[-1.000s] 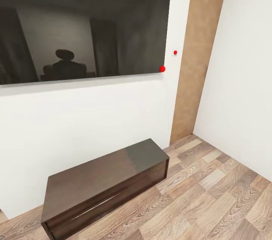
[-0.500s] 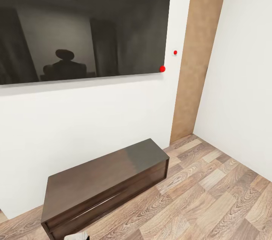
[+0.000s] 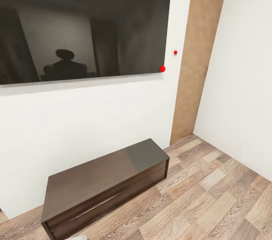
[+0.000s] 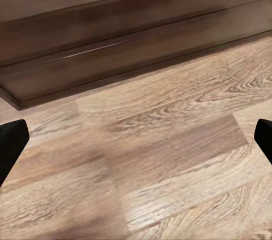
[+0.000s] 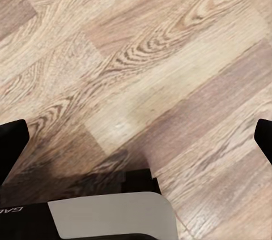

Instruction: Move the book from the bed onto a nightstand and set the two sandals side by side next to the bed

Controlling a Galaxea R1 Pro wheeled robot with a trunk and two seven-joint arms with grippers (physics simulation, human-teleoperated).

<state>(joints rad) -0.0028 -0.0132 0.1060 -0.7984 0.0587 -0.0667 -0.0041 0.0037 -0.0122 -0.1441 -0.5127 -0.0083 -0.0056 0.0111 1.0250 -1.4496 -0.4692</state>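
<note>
The book, the bed, the nightstand and the two sandals are out of view. I face a white wall of a room with a brown wood-plank floor [image 3: 211,202]. My left gripper [image 4: 136,144] is open over bare planks, its dark fingertips [image 4: 11,146] far apart at the picture's sides, with the foot of a dark cabinet [image 4: 130,53] just ahead. My right gripper [image 5: 136,144] is also open and holds nothing, its fingertips [image 5: 11,144] wide apart over the floor.
A long, low, dark glossy bench-like cabinet [image 3: 102,183] stands against the wall under a big black wall screen [image 3: 83,25]. A tan door panel [image 3: 196,59] fills the corner at right. A white-and-black part of my base [image 5: 107,214] lies under the right gripper.
A pale arm part that had risen at the head view's bottom edge half a second ago has sunk to a thin sliver. The room itself is unchanged.
</note>
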